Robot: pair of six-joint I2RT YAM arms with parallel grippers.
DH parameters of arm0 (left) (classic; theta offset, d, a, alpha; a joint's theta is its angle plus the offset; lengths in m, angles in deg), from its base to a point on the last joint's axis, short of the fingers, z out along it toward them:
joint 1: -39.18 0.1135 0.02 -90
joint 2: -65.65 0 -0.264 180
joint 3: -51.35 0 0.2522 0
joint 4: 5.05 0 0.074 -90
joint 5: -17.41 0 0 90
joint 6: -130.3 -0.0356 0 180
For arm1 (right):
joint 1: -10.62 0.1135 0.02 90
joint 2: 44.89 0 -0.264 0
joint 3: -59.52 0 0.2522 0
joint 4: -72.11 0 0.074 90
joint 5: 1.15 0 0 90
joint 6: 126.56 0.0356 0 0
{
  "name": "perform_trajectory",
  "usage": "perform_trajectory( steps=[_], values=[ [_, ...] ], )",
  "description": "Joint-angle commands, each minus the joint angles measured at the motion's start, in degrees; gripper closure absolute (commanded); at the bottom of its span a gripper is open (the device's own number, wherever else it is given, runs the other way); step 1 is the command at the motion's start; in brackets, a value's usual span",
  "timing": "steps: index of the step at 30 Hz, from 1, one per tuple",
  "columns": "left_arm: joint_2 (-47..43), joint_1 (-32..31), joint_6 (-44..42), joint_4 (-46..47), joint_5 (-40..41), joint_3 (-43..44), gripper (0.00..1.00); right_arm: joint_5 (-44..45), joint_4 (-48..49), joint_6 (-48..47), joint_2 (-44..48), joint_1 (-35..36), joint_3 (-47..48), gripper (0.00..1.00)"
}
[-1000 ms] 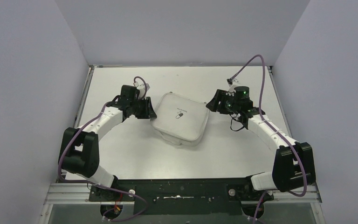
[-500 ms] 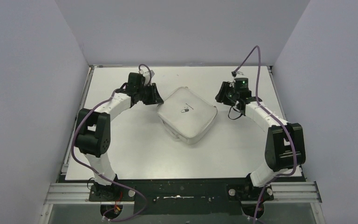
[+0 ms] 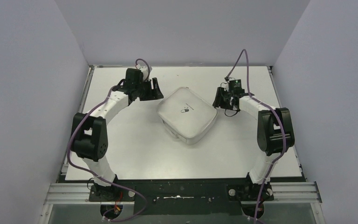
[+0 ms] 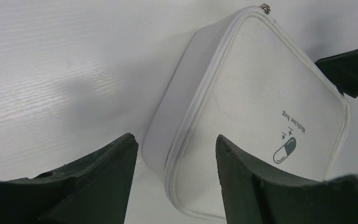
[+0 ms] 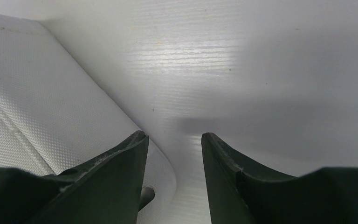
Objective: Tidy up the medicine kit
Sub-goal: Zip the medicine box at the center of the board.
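The medicine kit (image 3: 186, 114) is a pale grey-white square case with a small pill logo (image 4: 285, 150). It lies shut on the table, turned like a diamond. My left gripper (image 3: 157, 91) hovers at its far-left corner. In the left wrist view this gripper (image 4: 175, 137) is open, with the kit (image 4: 261, 102) corner below the gap and untouched. My right gripper (image 3: 217, 100) sits at the kit's right corner. In the right wrist view this gripper (image 5: 173, 134) is open over bare table, and the kit (image 5: 42, 93) edge runs under its left finger.
The white table (image 3: 130, 149) is walled in by grey panels on the left, back and right. A zipper pull (image 4: 264, 7) sticks out at the kit's far corner. My right gripper's tip (image 4: 352, 70) shows in the left wrist view.
The kit has turned and slid a little toward the back. The left gripper has opened at its corner. Both arms have reached further back, and the right gripper came closer to the kit.
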State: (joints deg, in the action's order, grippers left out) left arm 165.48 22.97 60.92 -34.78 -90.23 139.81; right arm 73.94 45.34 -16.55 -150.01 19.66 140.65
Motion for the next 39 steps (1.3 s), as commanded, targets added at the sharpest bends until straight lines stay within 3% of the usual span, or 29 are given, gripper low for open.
perform_trajectory(
  steps=[1, 8, 18, 26, 35, 39],
  values=[
    [-10.02, -0.48, -1.11, -0.24, 0.32, -6.38, 0.38, -5.36, -0.21, -2.43, 2.51, 0.31, 0.56, 0.53],
    [-18.16, -1.23, 3.94, 5.18, -3.36, -17.56, 0.37, -5.36, -0.99, -1.90, 7.49, 4.24, -4.57, 0.53],
    [-14.28, -1.37, 1.39, 4.98, -1.13, -19.65, 0.33, -3.24, 1.03, 2.71, 17.81, 13.16, -12.87, 0.50],
    [-8.22, -1.72, 0.30, 8.86, -4.86, -16.07, 0.44, -0.99, 4.90, 6.85, 23.96, 20.93, -17.88, 0.50],
    [0.99, -1.75, -1.88, 15.16, -8.75, -6.30, 0.47, 5.54, 11.18, 13.16, 23.12, 32.49, -19.55, 0.48],
    [5.00, -1.81, -3.12, 18.46, -10.96, -3.21, 0.48, 10.03, 9.70, 12.44, 21.46, 35.98, -17.10, 0.47]
  ],
)
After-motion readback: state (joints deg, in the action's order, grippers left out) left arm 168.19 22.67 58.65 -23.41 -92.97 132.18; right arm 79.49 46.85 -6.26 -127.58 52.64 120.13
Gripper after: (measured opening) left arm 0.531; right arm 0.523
